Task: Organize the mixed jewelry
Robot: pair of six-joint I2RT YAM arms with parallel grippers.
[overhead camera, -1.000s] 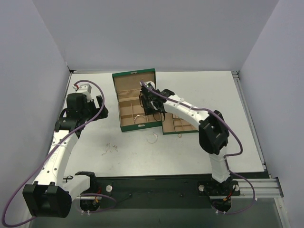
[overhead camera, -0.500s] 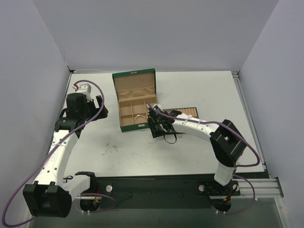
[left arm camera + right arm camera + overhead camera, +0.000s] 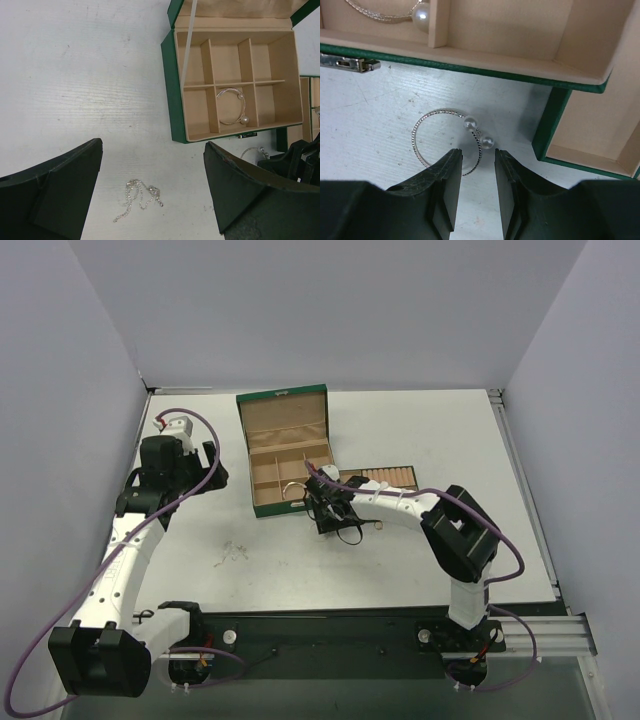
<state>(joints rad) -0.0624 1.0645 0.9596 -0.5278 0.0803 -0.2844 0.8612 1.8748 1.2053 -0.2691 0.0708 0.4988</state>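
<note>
A thin silvery bangle [image 3: 447, 145] with two pearl ends lies on the white table just in front of the green box [image 3: 470, 67]. My right gripper [image 3: 478, 159] hangs low over it, open by a narrow gap, its two fingers either side of the hoop's right-hand wire without touching it. In the top view this gripper [image 3: 322, 508] covers the bangle. A second pearl-ended bangle [image 3: 232, 106] rests in a front compartment of the box [image 3: 172, 90]. The fine pale chain [image 3: 137, 196] lies loose on the table below my left gripper [image 3: 152, 145], which is wide open and empty.
The open green box [image 3: 258, 455] stands at mid-table with its lid up. The small green tray [image 3: 385, 478] with tan rolls sits against its right side, its corner [image 3: 546, 125] close to my right fingers. Grey walls enclose the table.
My right gripper came off the box and down to the table in front of it, over the bangle, uncovering the tray. The left arm has stayed still.
</note>
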